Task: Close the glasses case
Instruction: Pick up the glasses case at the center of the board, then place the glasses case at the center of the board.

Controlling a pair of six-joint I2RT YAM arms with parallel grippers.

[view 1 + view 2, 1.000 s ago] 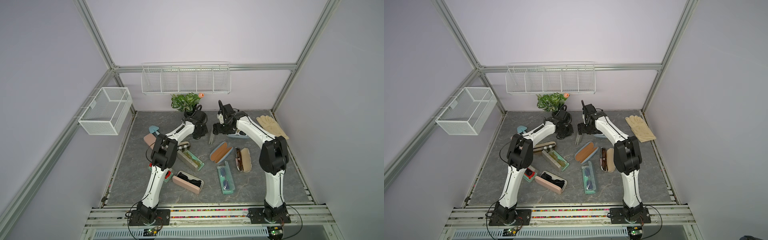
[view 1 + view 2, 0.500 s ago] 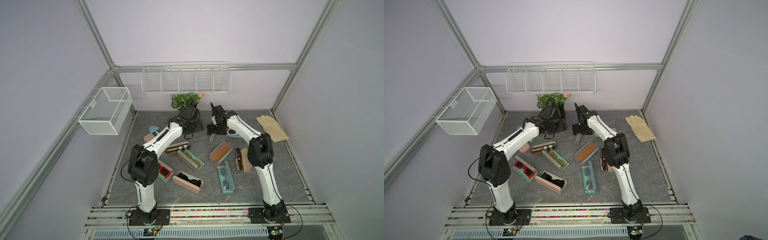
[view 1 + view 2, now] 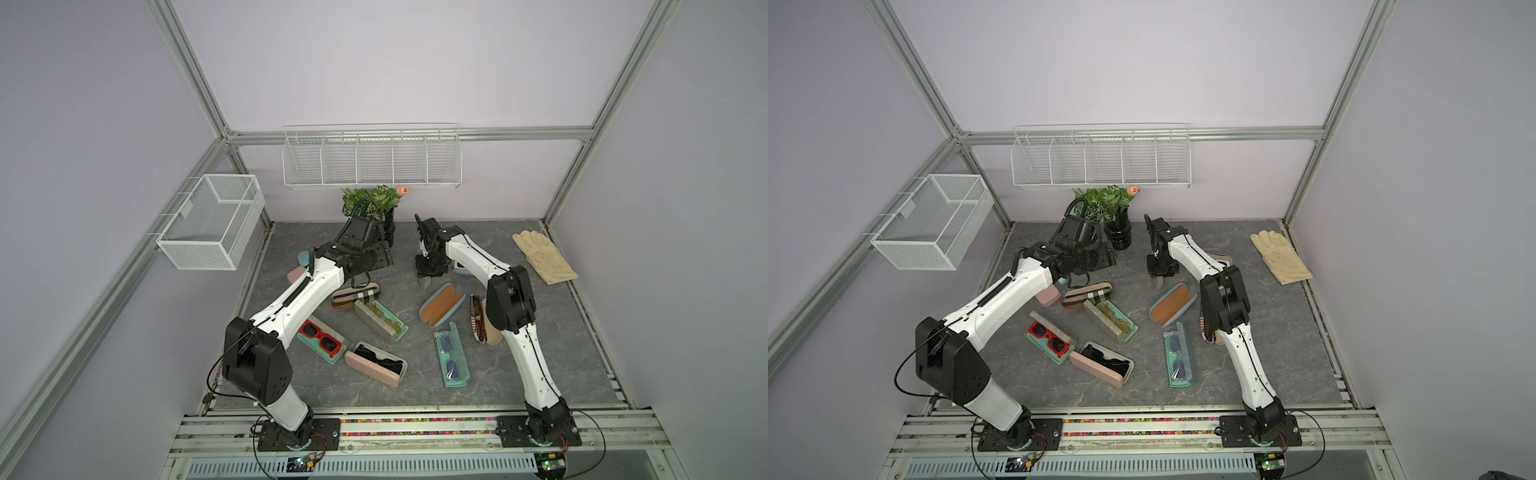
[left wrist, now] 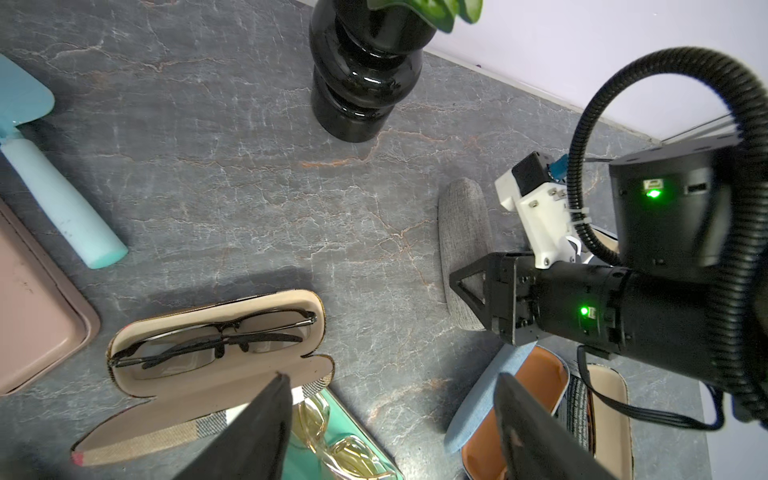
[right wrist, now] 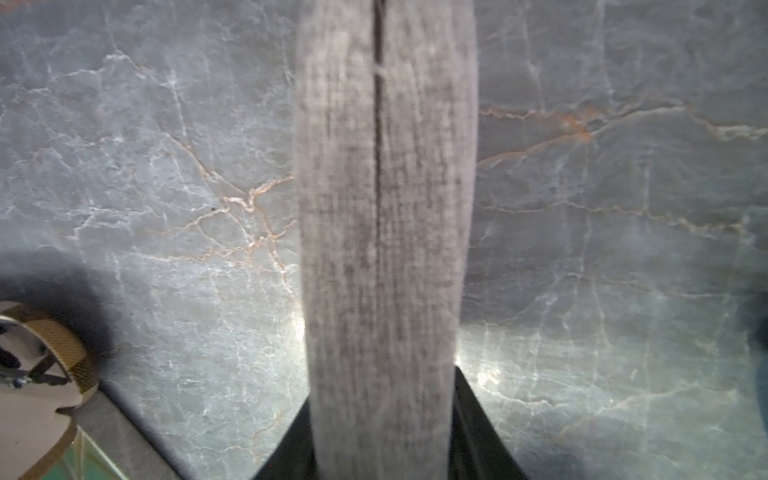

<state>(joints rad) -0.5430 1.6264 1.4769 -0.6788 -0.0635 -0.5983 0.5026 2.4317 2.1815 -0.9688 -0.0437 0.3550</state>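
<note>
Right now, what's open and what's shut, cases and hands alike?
grey case: shut, in right hand
right hand: shut on grey case
left hand: open, empty
plaid case: open, glasses inside
blue case: open, empty
pink case with black sunglasses: open
teal case with red sunglasses: open

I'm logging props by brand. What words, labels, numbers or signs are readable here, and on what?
No text can be read anywhere.
The tag on the white mesh basket: too small to read.
On the grey fabric case and plaid glasses case: no print visible.
</note>
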